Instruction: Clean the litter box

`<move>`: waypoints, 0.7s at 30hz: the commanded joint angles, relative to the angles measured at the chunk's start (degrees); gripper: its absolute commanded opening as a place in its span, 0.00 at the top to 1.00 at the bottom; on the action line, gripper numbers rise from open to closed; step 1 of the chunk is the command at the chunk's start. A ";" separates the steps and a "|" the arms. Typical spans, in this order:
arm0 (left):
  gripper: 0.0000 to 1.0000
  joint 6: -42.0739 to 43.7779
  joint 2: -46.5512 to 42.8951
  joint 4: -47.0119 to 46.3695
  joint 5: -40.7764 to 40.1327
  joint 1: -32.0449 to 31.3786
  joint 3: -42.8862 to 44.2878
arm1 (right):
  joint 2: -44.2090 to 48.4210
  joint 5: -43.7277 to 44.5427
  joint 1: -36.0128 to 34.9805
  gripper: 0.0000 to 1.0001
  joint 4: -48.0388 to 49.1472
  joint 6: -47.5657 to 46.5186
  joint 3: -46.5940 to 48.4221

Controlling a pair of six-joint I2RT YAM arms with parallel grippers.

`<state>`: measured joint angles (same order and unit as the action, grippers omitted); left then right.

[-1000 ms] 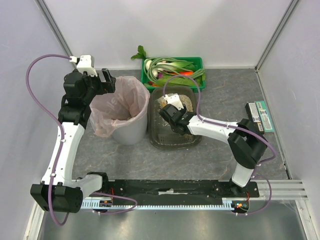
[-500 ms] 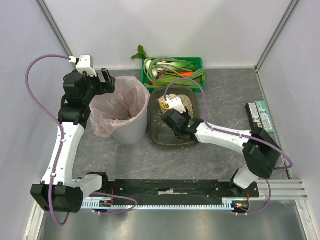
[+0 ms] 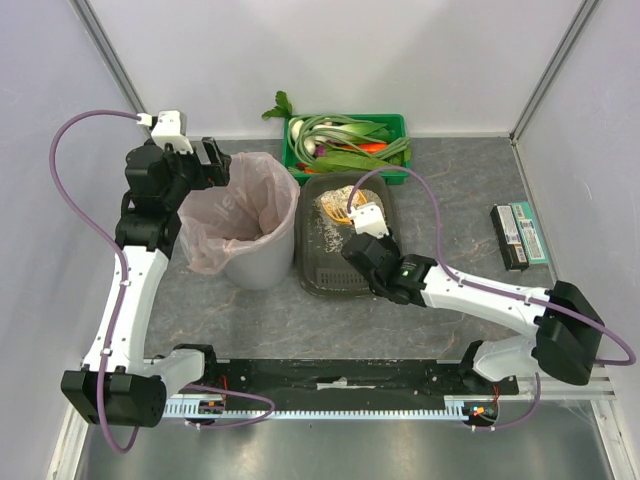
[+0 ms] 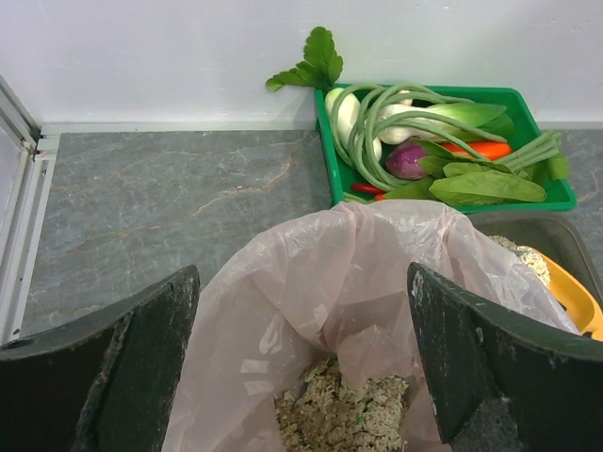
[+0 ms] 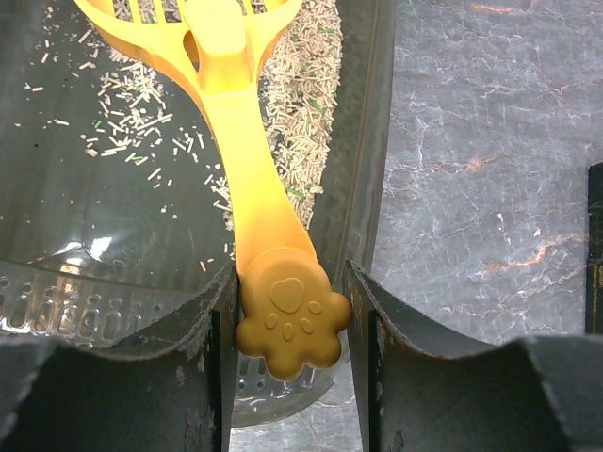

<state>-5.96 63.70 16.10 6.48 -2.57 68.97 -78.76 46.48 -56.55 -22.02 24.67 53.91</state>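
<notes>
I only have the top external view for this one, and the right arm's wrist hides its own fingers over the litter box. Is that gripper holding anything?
Observer: Yes. In the right wrist view the right gripper is shut on the paw-print end of the yellow scoop, whose slotted head is over the litter box.
Operator: Is there anything in the bin?
Observer: The left wrist view looks down into the pink liner, and a heap of pale litter lies at the bottom.
Operator: And the left gripper?
Observer: The left gripper is open and holds nothing.
</notes>
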 commanded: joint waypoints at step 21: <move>0.04 -0.64 -1.83 -4.15 1.25 0.46 -1.47 | 7.22 7.92 -8.31 1.00 7.60 10.49 -12.24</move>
<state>-5.96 62.94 14.68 6.66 -2.57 67.99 -73.17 52.71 -63.68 -19.16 30.44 44.07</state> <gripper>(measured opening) 0.963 0.499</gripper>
